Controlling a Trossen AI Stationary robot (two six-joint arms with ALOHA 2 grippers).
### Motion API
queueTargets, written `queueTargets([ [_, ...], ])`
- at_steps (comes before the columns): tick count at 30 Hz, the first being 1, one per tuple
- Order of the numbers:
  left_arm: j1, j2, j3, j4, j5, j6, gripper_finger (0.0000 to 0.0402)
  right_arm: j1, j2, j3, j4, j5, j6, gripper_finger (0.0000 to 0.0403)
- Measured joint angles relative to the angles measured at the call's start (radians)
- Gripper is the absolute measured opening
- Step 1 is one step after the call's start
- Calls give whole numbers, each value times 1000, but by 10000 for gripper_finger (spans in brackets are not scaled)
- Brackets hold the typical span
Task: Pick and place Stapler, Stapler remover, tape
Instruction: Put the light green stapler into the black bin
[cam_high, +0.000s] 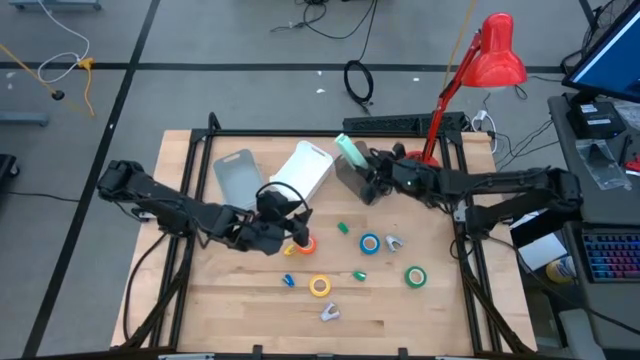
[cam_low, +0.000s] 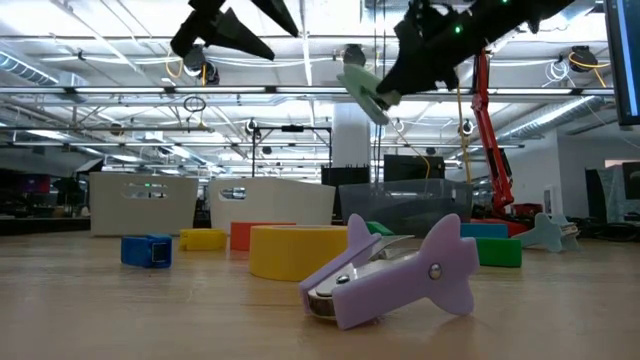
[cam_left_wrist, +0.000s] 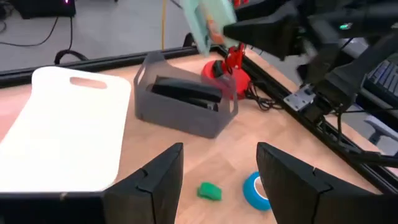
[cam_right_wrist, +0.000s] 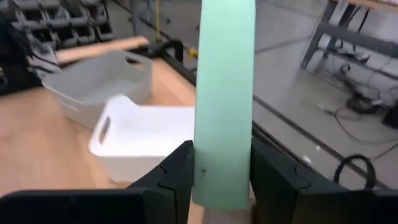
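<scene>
One green stapler (cam_right_wrist: 224, 99) (upright) between right end effector (cam_right_wrist: 221, 177) fingers.

Left gripper (cam_left_wrist: 217, 174) raised above table middle, fingers spread apart, holding nothing. Right gripper (cam_right_wrist: 221, 171) lifted at the far side, fingers pressed on both sides of a mint-green stapler (cam_right_wrist: 224, 93).

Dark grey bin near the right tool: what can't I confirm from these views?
- Contents of the dark grey plastic bin: left wrist view shows one dark stapler-like shape, blurred; high view blocked by the right tool.
- Mint-green stapler: far end cut off by the right wrist view's top edge.
- Orange tape roll: partly hidden under the left tool.
</scene>
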Motion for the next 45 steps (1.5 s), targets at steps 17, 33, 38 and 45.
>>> queueTargets([
  [17,-25,0,0,-175,-62,-162,207,-237,73,2,-248,-391,136,121],
  [33,2,0,0,-242,-129,-178,207,-309,208,2,-296,-482,114,123],
  [38,28,0,0,-248,-121,-185,207,-312,268,7,-296,-493,103,124],
  [45,49,1,0,-250,-86,-163,207,-313,356,115,-364,-485,46,125],
])
